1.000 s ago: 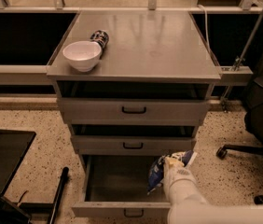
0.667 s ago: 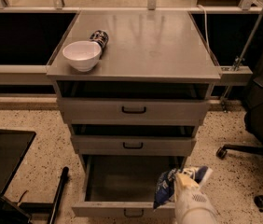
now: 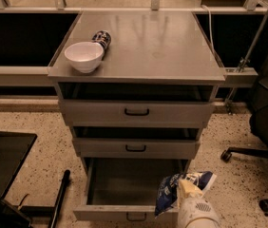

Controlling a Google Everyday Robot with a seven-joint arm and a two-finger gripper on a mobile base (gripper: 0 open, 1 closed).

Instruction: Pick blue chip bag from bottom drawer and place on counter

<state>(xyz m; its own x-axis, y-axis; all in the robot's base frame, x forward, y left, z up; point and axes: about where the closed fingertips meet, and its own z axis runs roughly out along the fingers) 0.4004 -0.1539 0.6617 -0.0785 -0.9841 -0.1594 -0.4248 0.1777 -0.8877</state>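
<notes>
The blue chip bag (image 3: 171, 193) is a crinkled dark-blue bag with white lettering. It hangs at the front right corner of the open bottom drawer (image 3: 130, 184), lifted above the drawer's front rim. My gripper (image 3: 185, 189) is shut on the bag's top, with the white arm rising from the bottom edge of the view. The counter (image 3: 157, 46) is the grey metal top of the cabinet, well above the gripper.
A white bowl (image 3: 83, 56) and a dark patterned can (image 3: 102, 38) lie on the counter's left side. The two upper drawers (image 3: 136, 112) are partly open. A black office chair (image 3: 267, 122) stands at the right. A black tray (image 3: 3, 163) sits on the floor at left.
My gripper has lifted the bag up out of the drawer and drawn it back toward the drawer's front right corner.
</notes>
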